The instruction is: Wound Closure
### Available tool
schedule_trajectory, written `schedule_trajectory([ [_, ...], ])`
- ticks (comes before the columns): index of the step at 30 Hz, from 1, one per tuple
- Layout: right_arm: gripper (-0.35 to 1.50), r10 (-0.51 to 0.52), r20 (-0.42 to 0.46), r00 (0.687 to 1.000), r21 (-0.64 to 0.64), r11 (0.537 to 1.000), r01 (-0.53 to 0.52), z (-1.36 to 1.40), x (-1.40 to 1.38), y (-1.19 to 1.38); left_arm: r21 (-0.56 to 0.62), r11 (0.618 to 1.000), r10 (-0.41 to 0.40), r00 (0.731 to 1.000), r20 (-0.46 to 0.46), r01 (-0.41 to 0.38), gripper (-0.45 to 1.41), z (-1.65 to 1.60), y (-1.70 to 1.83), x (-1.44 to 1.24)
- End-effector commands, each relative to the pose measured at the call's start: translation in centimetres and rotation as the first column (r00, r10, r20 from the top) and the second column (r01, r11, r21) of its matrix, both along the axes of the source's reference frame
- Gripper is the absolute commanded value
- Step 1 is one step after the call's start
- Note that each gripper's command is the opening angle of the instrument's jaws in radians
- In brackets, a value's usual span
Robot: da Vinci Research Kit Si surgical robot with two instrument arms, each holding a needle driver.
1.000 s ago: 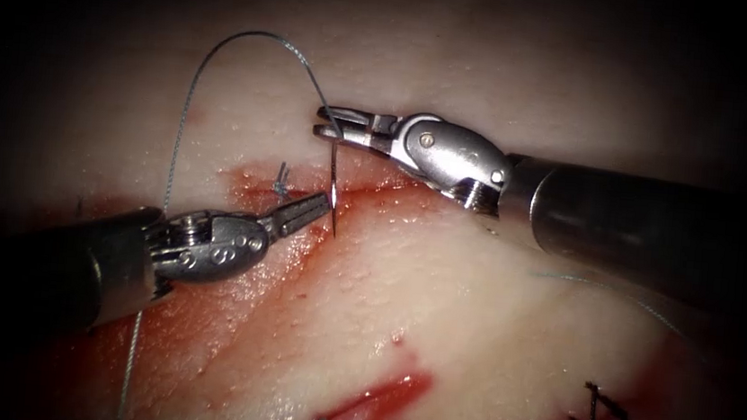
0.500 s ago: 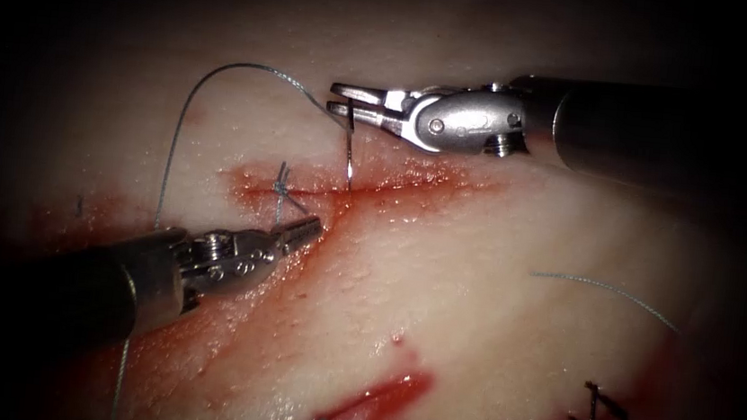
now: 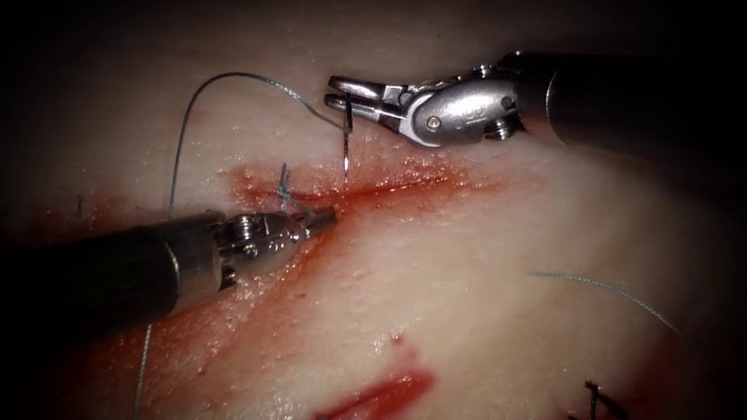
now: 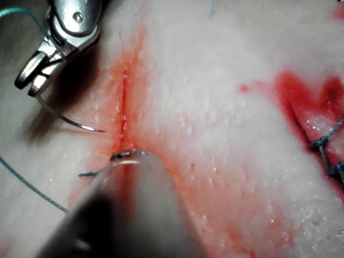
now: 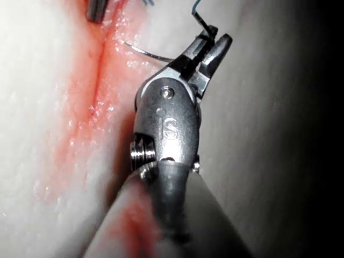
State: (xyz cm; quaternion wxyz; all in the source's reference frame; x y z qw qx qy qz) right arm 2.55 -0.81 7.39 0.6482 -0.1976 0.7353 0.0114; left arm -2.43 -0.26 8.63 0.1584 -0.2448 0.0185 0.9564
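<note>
Lying nearest the endoscope, at the lower edge, are dark stitches (image 3: 595, 414) and a pool of red fluid (image 3: 379, 400) on the tissue (image 3: 473, 309). Further in, the left arm's tool (image 3: 323, 218) is resting on the near lip of the cut (image 3: 375, 188), its jaws pressed together and pinching nothing, just beside a small knot (image 3: 283, 189) with short upright ends. Beyond the cut, the right arm's tool (image 3: 340, 99) is pinching the needle (image 3: 344, 144) close to its thread end; the needle is hanging down toward the cut, its point free above the far lip and not in the tissue.

The thread (image 3: 222, 88) is arching away from the jaws to the left and running down past the left tool's shaft. A loose thread end (image 3: 601, 289) is lying to the right.

The left wrist view is giving what the endoscope is foreshortening: the needle (image 4: 70, 119) is showing as a thin dark arc, its point stopping short of the red line of the cut (image 4: 124, 102), with the right arm's tool (image 4: 33, 75) holding its other end. The right wrist view is showing its own jaws (image 5: 207, 48) clamping the needle (image 5: 148, 52), the curve reaching toward the cut (image 5: 99, 64).
</note>
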Motion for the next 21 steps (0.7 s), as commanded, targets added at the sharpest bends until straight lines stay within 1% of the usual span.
schedule_trajectory([
  [1, -0.35, -0.012, -0.019, 1.0, -0.034, 0.999, 0.012, 0.01, 0.13, 0.11, 0.018, 1.0, 0.005, 1.0, -0.007, -0.005, -0.37, 0.09, 0.01, -0.05],
  [5, -0.35, -0.082, -0.046, 0.996, -0.099, 0.992, 0.077, -0.09, 0.19, 0.03, 0.069, 0.997, 0.018, 1.0, -0.023, -0.017, -0.25, 0.2, -0.07, -0.01],
  [8, -0.35, -0.103, -0.064, 0.993, -0.122, 0.988, 0.095, -0.14, 0.25, -0.02, 0.084, 0.996, 0.016, 1.0, -0.015, -0.015, -0.28, 0.21, -0.09, -0.01],
  [10, -0.35, -0.118, -0.076, 0.99, -0.138, 0.985, 0.107, -0.15, 0.29, -0.04, 0.091, 0.996, 0.018, 1.0, -0.012, -0.017, -0.25, 0.2, -0.09, -0.01],
  [14, -0.35, -0.121, -0.069, 0.99, -0.134, 0.985, 0.111, -0.14, 0.3, -0.06, 0.103, 0.994, 0.02, 1.0, -0.004, -0.019, -0.23, 0.15, -0.13, -0.01],
  [19, -0.35, -0.113, -0.059, 0.992, -0.121, 0.987, 0.105, -0.04, 0.27, -0.07, 0.115, 0.993, 0.025, 1.0, -0.003, -0.024, -0.16, 0.12, -0.17, -0.01],
  [21, -0.35, -0.108, -0.051, 0.993, -0.121, 0.987, 0.101, 0.0, 0.27, -0.07, 0.115, 0.993, 0.025, 1.0, -0.003, -0.024, -0.16, 0.11, -0.17, -0.01],
])
